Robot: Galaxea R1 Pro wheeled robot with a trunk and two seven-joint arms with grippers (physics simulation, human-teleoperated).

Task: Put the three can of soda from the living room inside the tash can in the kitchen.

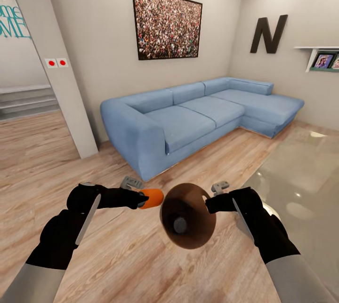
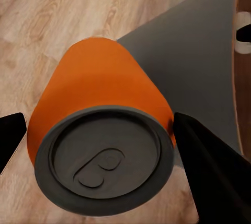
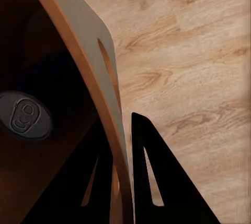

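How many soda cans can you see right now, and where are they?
2. One orange can is held in the left pincer, just beside the bin's rim. A second can, seen by its grey top, lies inside the trash bin held by the right pincer. Others may be hidden.

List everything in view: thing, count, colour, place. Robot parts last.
orange soda can: one, orange with grey top, held in the left gripper beside the bin's mouth
can in bin: one, grey top showing, body colour hidden, inside the bin
trash bin: one, brown inside, grey outside, held by its rim, mouth tipped toward the camera
sofa: one, blue, corner type, along the walls
picture: one, crowd photo, above the sofa
letter N: one, black, right wall
glass table: one, pale, at right
left gripper: black, shut on the can
right gripper: black, clamped on the bin's rim
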